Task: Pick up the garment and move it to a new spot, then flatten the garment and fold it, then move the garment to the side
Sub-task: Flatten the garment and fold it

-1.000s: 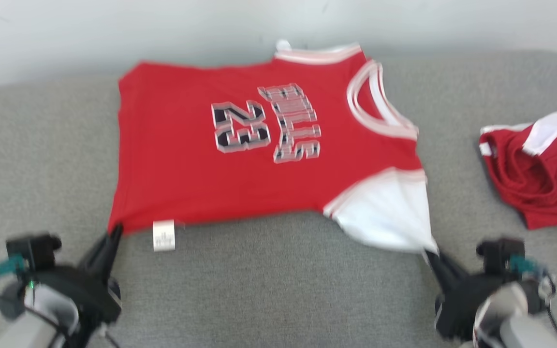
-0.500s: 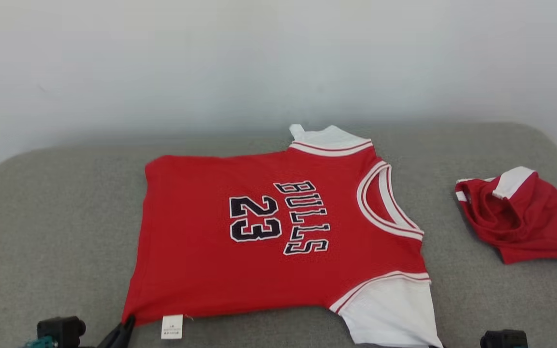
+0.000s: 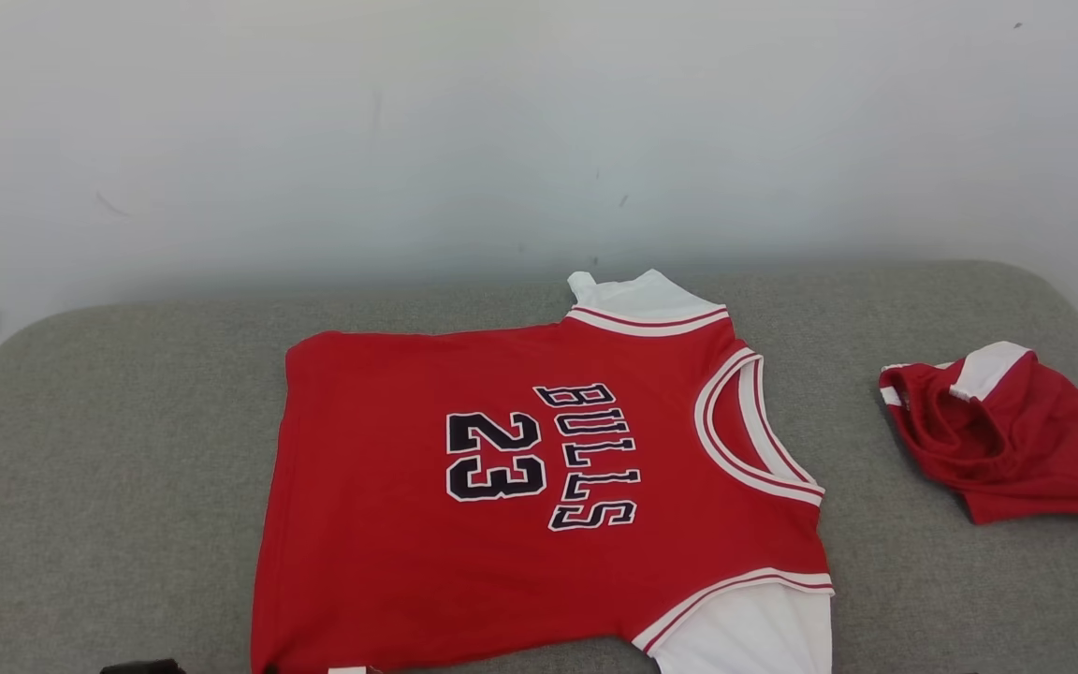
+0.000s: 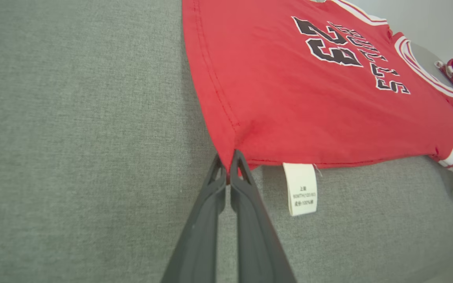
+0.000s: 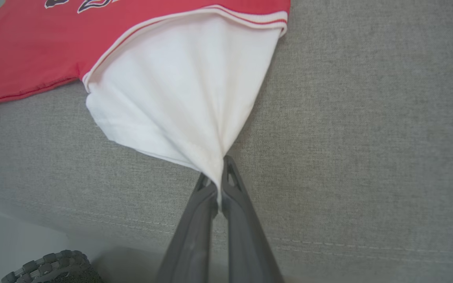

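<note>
Grey woven fabric is covering the sofa cushion point(image 3: 80, 487), and the red number-23 garment point(image 3: 502, 524) is lying face up across the cushion's middle, its hem toward the cushion's left end and its neckline toward the right end. A crumpled red piece point(image 3: 997, 449) is sitting near the cushion's right end, well apart from the garment. At the cushion's near edge the garment's white sleeve point(image 5: 179, 98) is being drawn into a point. The right gripper point(image 5: 216, 179) is pinching that point, its fingers closed on the cloth. The left gripper point(image 4: 228, 163) is clamping the garment's near hem corner, just beside the white care label point(image 4: 301, 188). The step in hand is looking like the flattening, since both near corners are being held taut along the cushion's near edge. The next move is probably calling for a release from both grippers. After that comes a move away by both arms, so the sleeve is spreading out rather than bunching before any fold is starting.
</note>
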Controlling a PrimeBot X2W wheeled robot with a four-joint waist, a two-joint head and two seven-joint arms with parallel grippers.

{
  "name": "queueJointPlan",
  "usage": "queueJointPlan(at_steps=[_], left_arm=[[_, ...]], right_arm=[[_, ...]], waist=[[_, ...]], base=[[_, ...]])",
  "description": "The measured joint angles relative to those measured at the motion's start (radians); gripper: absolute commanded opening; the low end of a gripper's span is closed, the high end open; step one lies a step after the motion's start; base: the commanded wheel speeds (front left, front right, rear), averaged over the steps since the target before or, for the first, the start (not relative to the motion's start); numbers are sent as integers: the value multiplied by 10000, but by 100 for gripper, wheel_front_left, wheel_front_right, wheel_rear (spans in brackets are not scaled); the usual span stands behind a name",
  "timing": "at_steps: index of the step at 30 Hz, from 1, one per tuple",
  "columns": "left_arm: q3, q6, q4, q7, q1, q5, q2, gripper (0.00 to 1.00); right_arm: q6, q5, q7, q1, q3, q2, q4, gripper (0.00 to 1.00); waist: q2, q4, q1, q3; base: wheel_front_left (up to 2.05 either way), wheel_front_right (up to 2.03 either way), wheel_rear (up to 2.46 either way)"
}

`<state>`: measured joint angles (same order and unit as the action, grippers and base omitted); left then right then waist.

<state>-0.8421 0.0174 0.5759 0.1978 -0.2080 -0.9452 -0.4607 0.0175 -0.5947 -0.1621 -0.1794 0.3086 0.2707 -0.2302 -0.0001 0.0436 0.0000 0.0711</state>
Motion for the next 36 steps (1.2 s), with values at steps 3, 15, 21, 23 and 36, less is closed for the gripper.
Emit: queueJointPlan(at_steps=[3, 15, 21, 23, 36], left_arm=[[-125, -8, 176, -130, -8, 31, 61, 0], [211, -441, 313, -75, 198, -132, 174, 100], [677, -805, -82, 228, 438, -311, 127, 100], [759, -888, -278, 268, 439, -286, 96, 100], [1848, -1367, -1707, 510, 851, 236, -199, 100]], right_arm=[[33, 4, -217, 51, 88, 0, -65, 0], [174, -817, -514, 14, -502, -169, -69, 100], [134, -1003, -94, -16, -1020, -82, 644, 100], [134, -1003, 6, -16, -1124, -54, 865, 100], [414, 173, 1580, 388, -1484, 224, 2102, 100]], waist=[[1, -1, 0, -13], [1, -103, 0, 156], [1, -107, 0, 207], [1, -98, 0, 210], [1, -126, -1, 218]], base=[[0, 0, 0], [0, 0, 0], [0, 0, 0], [0, 0, 0], [0, 0, 0]])
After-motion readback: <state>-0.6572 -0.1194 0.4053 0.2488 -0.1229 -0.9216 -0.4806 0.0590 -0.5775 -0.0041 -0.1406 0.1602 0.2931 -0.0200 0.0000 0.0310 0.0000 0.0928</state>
